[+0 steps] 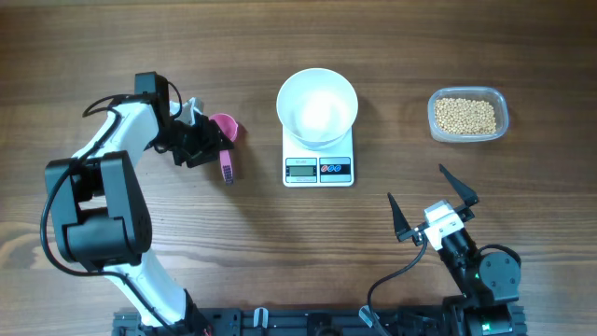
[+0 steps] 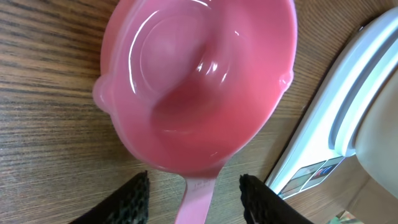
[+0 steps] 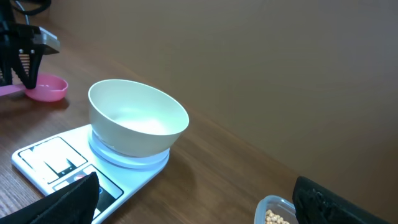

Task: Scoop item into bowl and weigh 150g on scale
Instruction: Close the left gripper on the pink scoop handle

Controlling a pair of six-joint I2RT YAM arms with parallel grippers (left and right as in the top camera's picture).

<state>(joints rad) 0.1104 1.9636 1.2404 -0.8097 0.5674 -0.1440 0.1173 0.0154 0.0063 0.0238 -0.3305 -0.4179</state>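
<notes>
All beans (image 1: 465, 115) in clear tub (image 1: 505, 113), right of scale (image 1: 318, 169), well apart from pink scoop (image 2: 199, 81). None in bowl (image 1: 317, 105); sits empty on scale, presumably so weight reads directly. Left gripper (image 2: 196, 186): straddles scoop handle (image 2: 196, 202), fingers apart, gap either side, nothing clamped; looks lined up to close. Right gripper (image 1: 416, 183): spread wide, empty, parked well above table (image 1: 280, 271), clear of work.

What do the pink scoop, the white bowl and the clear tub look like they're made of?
Pink scoop: likely plastic, glossy and slightly translucent, with soft highlights. White bowl: smooth, plain, faint sheen; plastic or glazed ceramic, can't tell which. Clear tub: probably transparent plastic, judging by its see-through rim around the beans.
</notes>
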